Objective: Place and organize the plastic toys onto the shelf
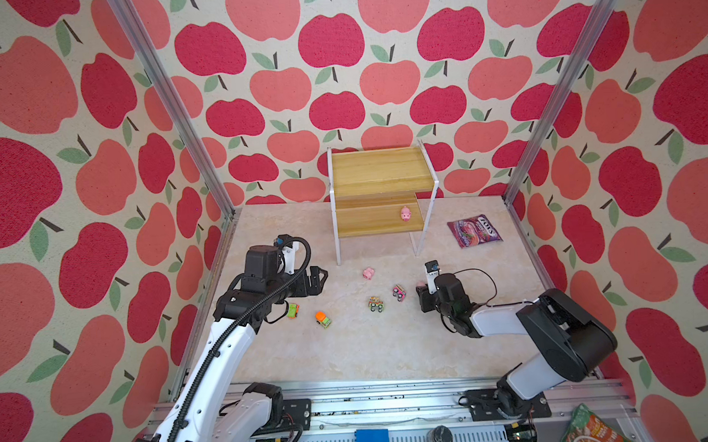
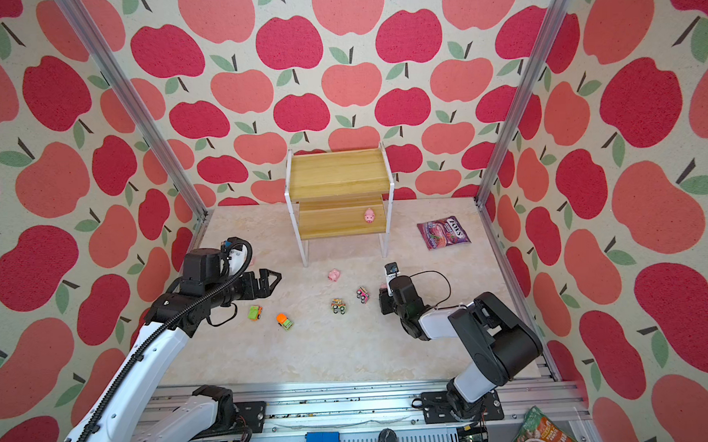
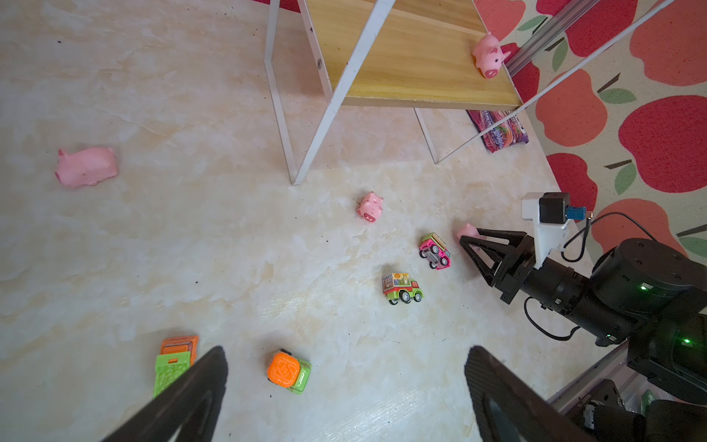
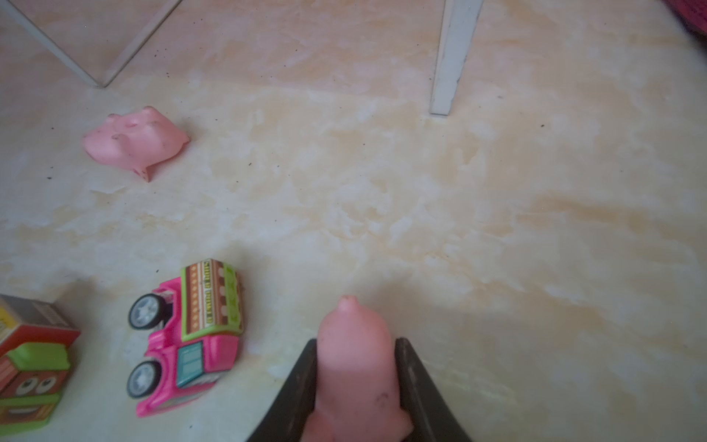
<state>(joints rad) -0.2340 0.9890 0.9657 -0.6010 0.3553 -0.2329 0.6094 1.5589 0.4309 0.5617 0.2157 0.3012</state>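
The shelf (image 1: 377,175) (image 2: 337,175) stands at the back with one pink pig (image 1: 405,214) (image 3: 489,57) on its lower board. My right gripper (image 4: 355,344) (image 1: 422,293) is low over the table, shut on a second pig (image 4: 355,375) (image 3: 467,231). A third pig (image 1: 369,273) (image 4: 134,143) lies in front of the shelf. Another pig (image 3: 86,166) lies on its side in the left wrist view. A pink car (image 1: 399,293), a striped car (image 1: 376,303), an orange car (image 1: 323,319) and a green car (image 1: 293,310) sit on the table. My left gripper (image 3: 346,354) (image 1: 320,278) hangs open above them, holding nothing.
A flat purple candy bag (image 1: 474,231) (image 3: 501,132) lies right of the shelf. Aluminium posts (image 1: 557,86) and apple-patterned walls close in the table. A snack pouch (image 1: 592,430) and a blue block (image 1: 371,436) sit on the front rail.
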